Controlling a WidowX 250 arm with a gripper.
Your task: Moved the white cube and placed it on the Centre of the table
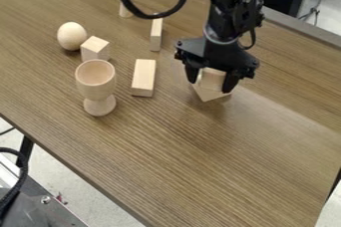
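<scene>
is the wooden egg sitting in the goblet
No, the wooden egg rests on the table, and the goblet stands apart from it.

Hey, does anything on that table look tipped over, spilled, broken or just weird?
No, nothing stands out. The wooden goblet stands upright, the wooden egg looks whole, and I see no spill. Whether the wooden block at the gripper is whole, I can't tell.

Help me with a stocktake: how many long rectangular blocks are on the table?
2: the nearer block between the goblet and the gripper, and the farther block behind it. The gripper partly covers some wood, so another may be hidden.
</scene>
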